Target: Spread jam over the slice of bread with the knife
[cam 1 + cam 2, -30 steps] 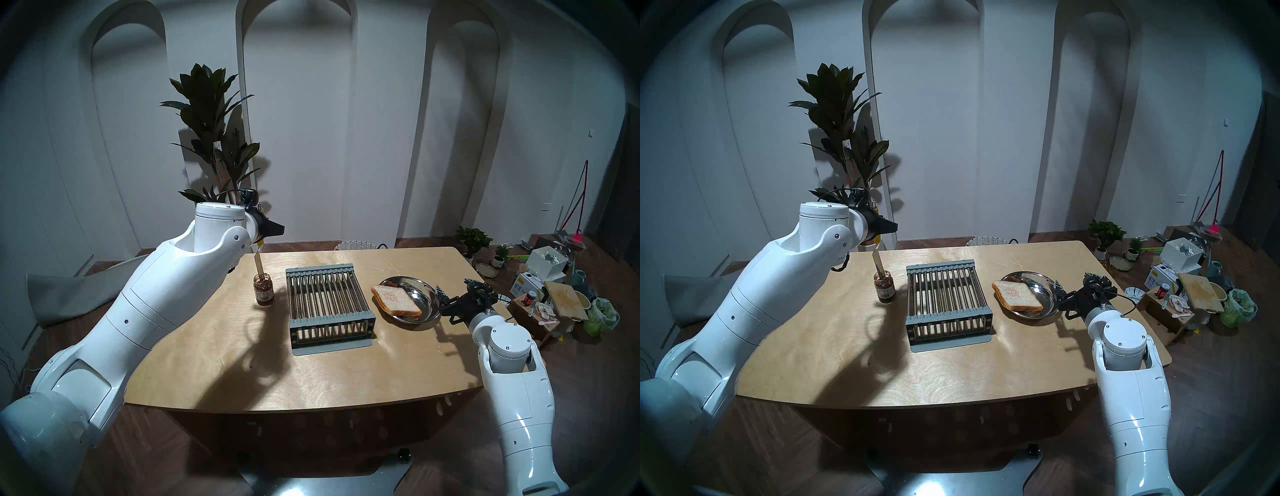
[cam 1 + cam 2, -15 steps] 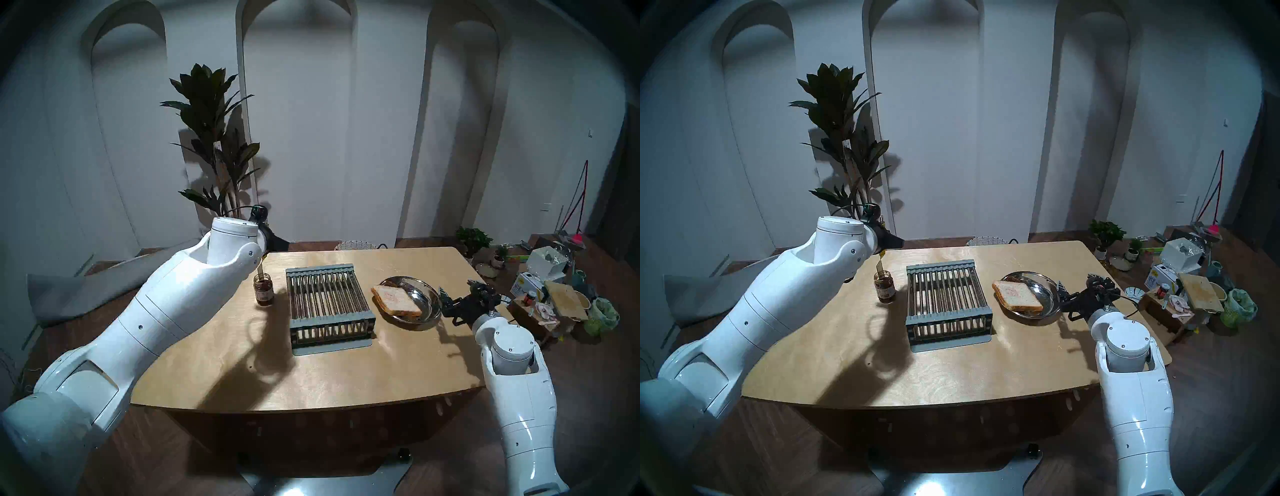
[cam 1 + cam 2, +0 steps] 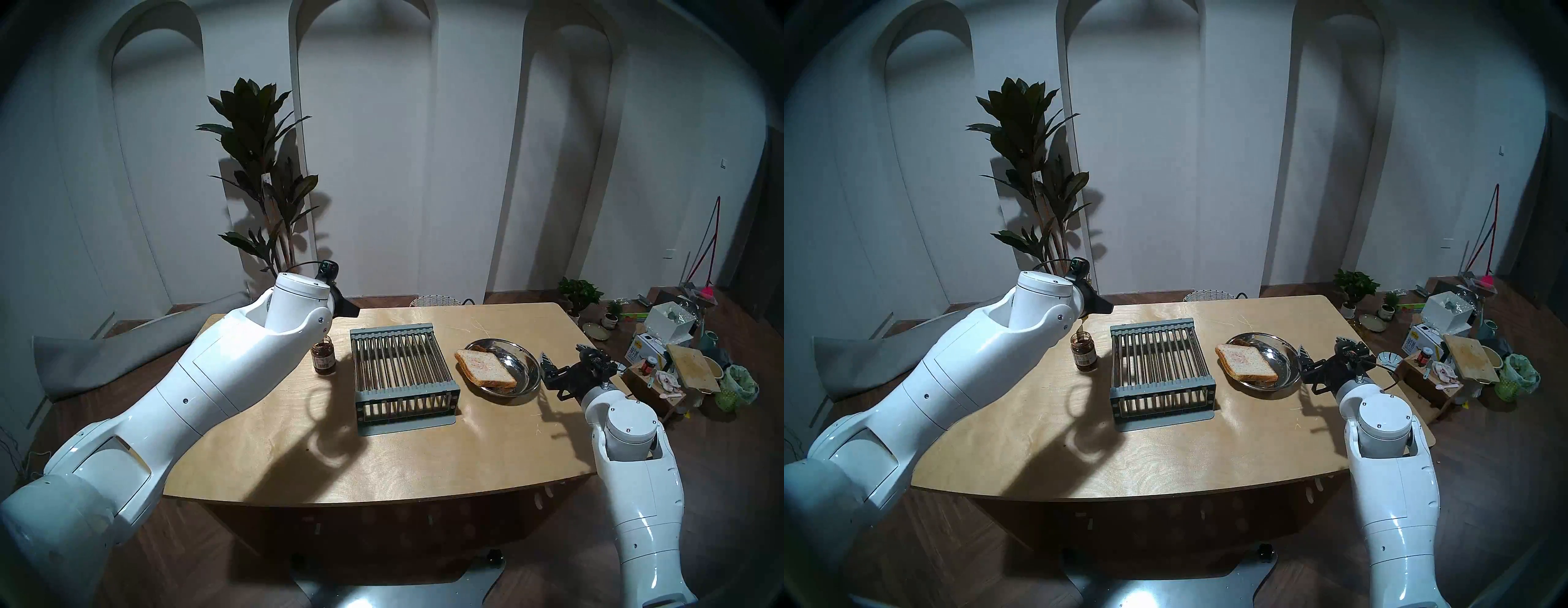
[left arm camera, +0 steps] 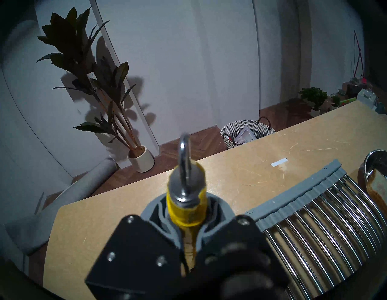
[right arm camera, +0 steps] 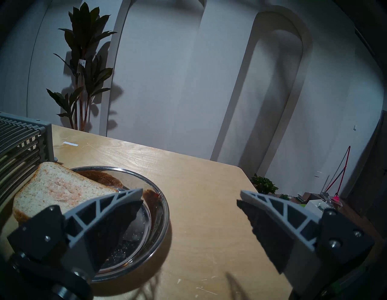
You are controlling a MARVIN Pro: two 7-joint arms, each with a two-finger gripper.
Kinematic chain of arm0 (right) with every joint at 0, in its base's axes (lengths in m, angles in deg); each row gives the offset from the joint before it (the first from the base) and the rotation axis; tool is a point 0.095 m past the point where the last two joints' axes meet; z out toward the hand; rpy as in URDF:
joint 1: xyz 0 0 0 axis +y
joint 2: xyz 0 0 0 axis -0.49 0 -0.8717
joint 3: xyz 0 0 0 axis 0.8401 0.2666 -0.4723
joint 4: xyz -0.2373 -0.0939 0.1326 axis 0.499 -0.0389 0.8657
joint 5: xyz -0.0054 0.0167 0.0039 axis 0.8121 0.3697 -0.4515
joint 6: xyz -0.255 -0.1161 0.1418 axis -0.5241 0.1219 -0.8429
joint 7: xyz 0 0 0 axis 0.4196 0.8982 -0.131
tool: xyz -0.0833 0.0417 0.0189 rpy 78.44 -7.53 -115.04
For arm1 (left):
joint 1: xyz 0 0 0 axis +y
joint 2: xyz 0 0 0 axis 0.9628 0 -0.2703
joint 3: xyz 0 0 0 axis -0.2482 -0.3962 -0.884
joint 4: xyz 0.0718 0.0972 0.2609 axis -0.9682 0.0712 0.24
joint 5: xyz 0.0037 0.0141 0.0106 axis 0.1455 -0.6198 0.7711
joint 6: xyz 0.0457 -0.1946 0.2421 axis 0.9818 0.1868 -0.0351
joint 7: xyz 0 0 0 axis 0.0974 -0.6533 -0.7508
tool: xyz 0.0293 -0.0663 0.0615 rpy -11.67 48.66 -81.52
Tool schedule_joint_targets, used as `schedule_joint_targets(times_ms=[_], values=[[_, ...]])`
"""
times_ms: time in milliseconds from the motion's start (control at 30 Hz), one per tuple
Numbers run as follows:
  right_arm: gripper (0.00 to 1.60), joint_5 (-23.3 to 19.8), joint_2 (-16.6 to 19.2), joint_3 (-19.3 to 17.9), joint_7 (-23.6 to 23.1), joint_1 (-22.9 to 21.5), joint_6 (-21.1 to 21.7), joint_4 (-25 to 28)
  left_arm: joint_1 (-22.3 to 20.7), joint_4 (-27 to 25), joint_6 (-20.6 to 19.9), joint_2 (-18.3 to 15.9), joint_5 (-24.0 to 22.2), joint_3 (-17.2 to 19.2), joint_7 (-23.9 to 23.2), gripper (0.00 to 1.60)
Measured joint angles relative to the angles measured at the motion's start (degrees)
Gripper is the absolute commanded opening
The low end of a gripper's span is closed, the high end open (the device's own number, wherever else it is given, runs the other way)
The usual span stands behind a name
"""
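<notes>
Down goes the left gripper [image 4: 189, 236], clamped tight on the knife [image 4: 187, 201]'s yellow handle, lower than a second ago, and the blade now dips into the jar [image 3: 1084, 351] of jam [image 3: 322, 350] below it (loading up, I'd say). The slice of bread [image 3: 485, 367] waits on the steel plate [image 3: 526, 361], well off across the rack [image 3: 403, 371], just beside the right gripper [image 5: 189, 198], jaws wide and empty.
</notes>
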Motion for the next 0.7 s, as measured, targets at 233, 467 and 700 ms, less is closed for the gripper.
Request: schedule_joint_targets(times_ms=[233, 467, 700], values=[[1.60, -0.2, 0.1, -0.2, 0.0, 0.0, 0.0, 0.0, -0.8, 1.1, 0.1, 0.8, 0.8, -1.1, -0.7, 0.00], [1.60, -0.5, 0.2, -0.4, 0.1, 0.0, 0.0, -0.2, -1.6, 1.5, -0.7, 1.6, 1.9, -2.9, -0.8, 0.00], [1.60, -1.0, 0.4, -0.7, -0.4, 0.1, -0.1, -0.3, -1.8, 1.3, -2.2, 2.3, 2.8, -4.5, 0.6, 0.00]])
